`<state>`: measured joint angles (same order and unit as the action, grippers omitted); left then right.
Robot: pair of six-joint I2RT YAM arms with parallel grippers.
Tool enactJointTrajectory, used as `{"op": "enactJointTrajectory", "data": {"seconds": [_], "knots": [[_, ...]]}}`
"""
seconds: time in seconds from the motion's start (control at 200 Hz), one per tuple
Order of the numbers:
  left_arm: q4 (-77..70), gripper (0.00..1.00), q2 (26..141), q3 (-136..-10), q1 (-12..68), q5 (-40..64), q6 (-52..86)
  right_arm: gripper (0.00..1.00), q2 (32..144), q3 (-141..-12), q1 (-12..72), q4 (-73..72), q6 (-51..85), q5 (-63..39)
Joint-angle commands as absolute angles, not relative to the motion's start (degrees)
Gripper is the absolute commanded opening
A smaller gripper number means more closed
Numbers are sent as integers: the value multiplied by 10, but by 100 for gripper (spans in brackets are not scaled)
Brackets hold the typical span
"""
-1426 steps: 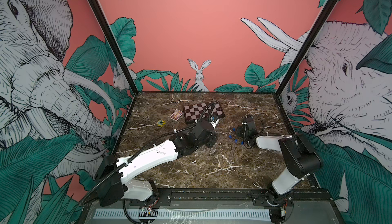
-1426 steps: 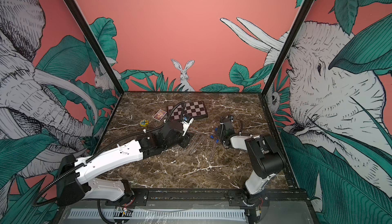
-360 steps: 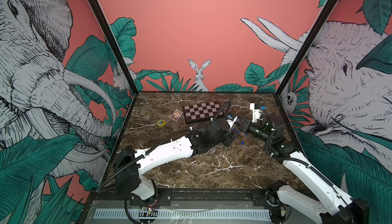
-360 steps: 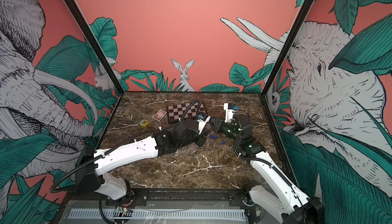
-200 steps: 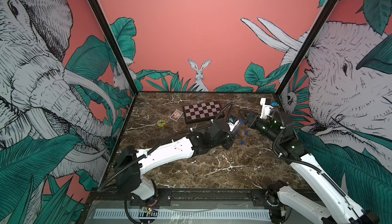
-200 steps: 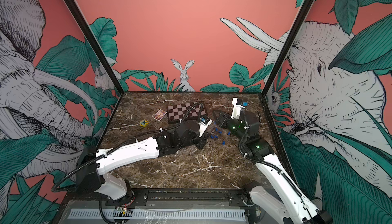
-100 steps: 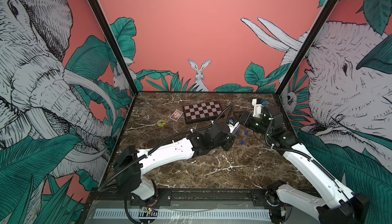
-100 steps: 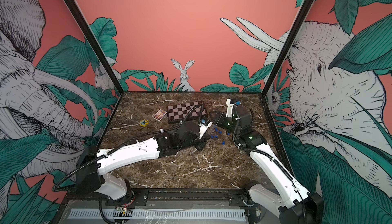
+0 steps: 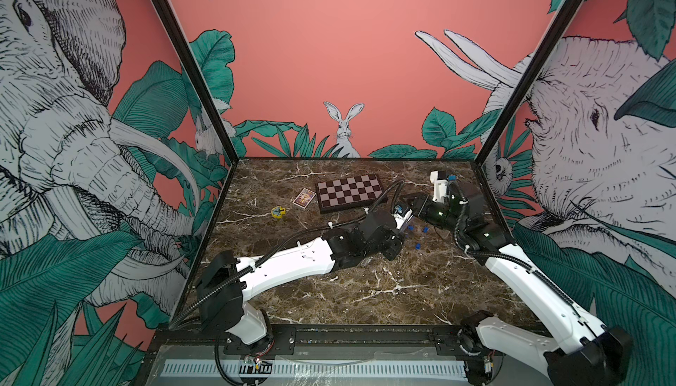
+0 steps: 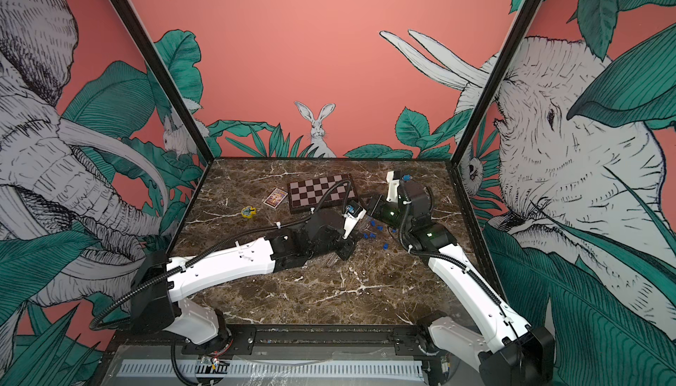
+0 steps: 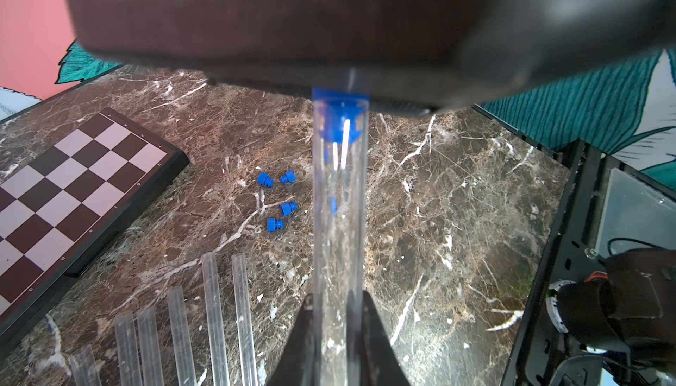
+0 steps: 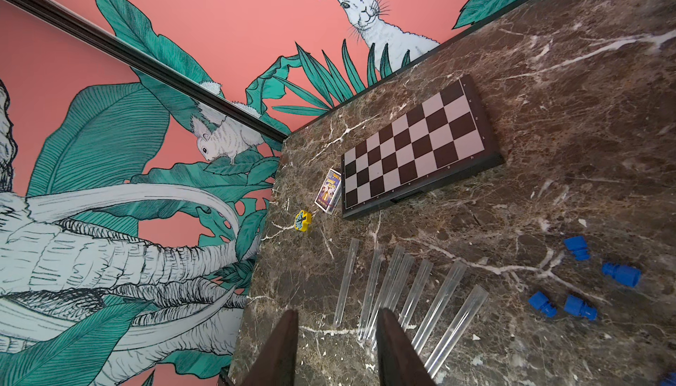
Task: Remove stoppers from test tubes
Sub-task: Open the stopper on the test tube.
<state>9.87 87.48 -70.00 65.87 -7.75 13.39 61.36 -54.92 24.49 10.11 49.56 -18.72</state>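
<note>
My left gripper (image 11: 338, 296) is shut on a clear test tube (image 11: 338, 219) that points away from it above the table. A blue stopper (image 11: 338, 117) plugs the tube's far end. One dark finger of my right gripper (image 9: 409, 202) lies blurred across that stopper. In the right wrist view the right gripper (image 12: 336, 314) has its jaws apart, and only marble shows between them. Several loose stoppers (image 11: 274, 224) lie on the marble, also visible in a top view (image 10: 379, 227). Several unstoppered test tubes (image 12: 402, 285) lie side by side.
A chessboard (image 9: 349, 192) lies at the back of the marble table (image 9: 365, 292), with a small card pack (image 9: 304, 197) and a yellow toy (image 9: 278, 212) to its left. Painted walls enclose the back and both sides. A black rail runs along the front.
My right arm has swung left toward the end of the held tube, and its jaws are now closing. The left arm now holds still with the tube.
</note>
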Motion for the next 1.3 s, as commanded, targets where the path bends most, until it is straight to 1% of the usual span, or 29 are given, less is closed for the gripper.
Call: {"op": "enactJointTrajectory", "data": {"seconds": [0.0,0.095,0.25,0.435,0.845,1.07,1.195,1.295], "knots": [[84,0,860,-703,662,-82,127,32,613,-551,243,76,504,-191],[84,0,861,-705,661,-81,126,27,613,-550,243,75,504,-189],[83,0,860,-708,661,-82,125,22,617,-545,244,65,509,-196],[83,0,860,-708,662,-84,123,21,618,-541,244,62,512,-199],[83,0,860,-707,661,-86,122,0,612,-535,244,57,516,-194],[84,0,863,-685,661,-104,111,0,603,-542,239,56,521,-196],[99,0,872,-672,660,-131,97,0,601,-540,224,39,540,-219],[90,0,875,-654,653,-133,100,0,602,-533,211,17,559,-242]]}}
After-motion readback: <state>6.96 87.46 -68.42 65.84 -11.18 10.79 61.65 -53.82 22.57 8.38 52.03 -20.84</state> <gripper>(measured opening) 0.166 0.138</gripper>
